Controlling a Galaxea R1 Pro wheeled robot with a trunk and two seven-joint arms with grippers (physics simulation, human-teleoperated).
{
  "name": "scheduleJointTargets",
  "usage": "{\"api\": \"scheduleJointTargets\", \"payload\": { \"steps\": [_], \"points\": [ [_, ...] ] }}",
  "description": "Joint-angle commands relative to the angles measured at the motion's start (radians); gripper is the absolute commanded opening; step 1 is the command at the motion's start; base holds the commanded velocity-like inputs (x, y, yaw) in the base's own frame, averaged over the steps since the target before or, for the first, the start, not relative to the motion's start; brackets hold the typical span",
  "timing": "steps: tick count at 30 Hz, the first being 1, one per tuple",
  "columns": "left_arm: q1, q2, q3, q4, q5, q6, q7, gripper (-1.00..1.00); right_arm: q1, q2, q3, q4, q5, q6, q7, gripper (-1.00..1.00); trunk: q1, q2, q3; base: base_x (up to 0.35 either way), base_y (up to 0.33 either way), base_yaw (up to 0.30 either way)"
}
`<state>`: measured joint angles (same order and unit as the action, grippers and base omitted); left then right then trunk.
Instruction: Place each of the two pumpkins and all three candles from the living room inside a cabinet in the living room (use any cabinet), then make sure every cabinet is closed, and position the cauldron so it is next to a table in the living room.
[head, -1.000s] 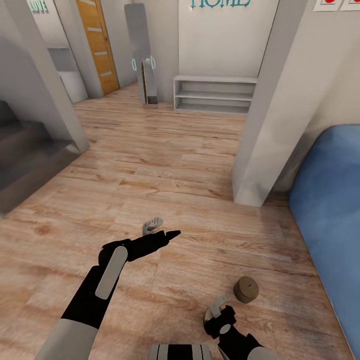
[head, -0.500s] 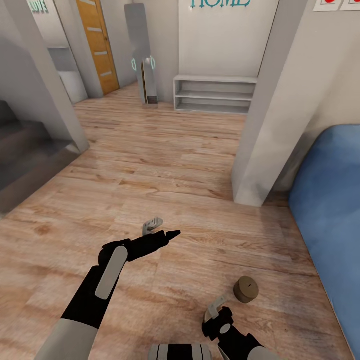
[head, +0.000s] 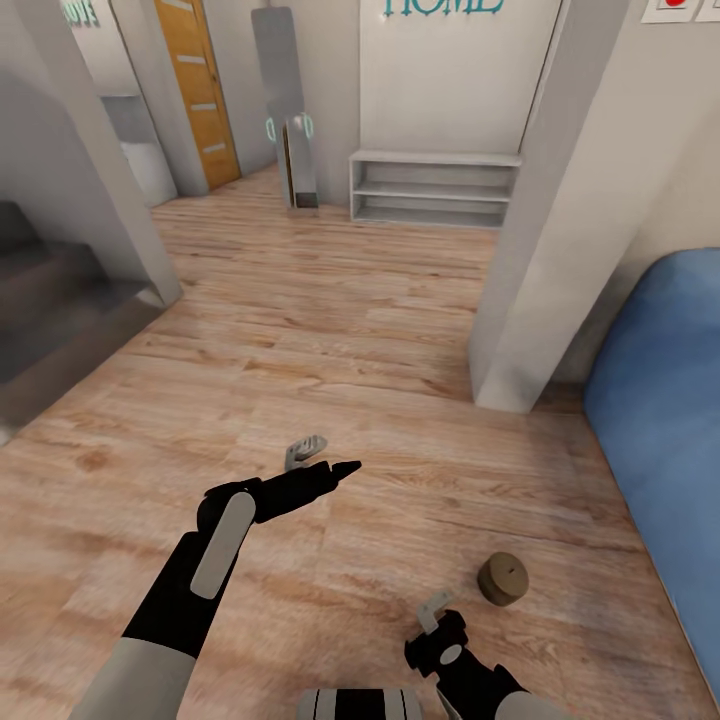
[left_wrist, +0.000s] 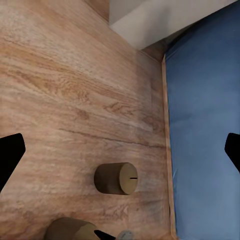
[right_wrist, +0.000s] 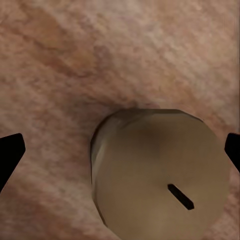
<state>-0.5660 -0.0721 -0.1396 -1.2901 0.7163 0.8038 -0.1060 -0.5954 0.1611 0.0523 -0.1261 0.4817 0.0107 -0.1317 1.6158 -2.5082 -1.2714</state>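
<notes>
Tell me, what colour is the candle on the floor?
The candle is tan-beige with a thin dark wick. The right wrist view shows it best.

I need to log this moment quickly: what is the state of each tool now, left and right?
Left tool: open, holding nothing, above the wooden floor.
Right tool: open, empty, poised over a candle standing on the floor.

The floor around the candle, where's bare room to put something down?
Bare wood lies between the candle and the left gripper, and onward toward the white shelf. It is tighter beside the blue sofa and the right gripper.
</notes>
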Motion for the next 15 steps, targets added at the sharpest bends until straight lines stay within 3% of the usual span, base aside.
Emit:
{"api": "scheduleJointTargets", "payload": {
  "steps": [1, 15],
  "points": [
    [0.0, 0.0, 0.0, 0.0, 0.0, 0.0, 0.0, 1.0, 0.0, 0.0, 0.0, 0.0, 0.0, 0.0, 0.0, 1.0, 0.0, 0.0, 0.0, 0.0, 0.005, -0.049],
    [0.0, 0.0, 0.0, 0.0, 0.0, 0.0, 0.0, 1.0, -0.001, 0.0, 0.0, -0.001, 0.0, -0.001, 0.001, 1.0, 0.0, 0.0, 0.014, 0.0, 0.001, -0.164]
  ]
}}
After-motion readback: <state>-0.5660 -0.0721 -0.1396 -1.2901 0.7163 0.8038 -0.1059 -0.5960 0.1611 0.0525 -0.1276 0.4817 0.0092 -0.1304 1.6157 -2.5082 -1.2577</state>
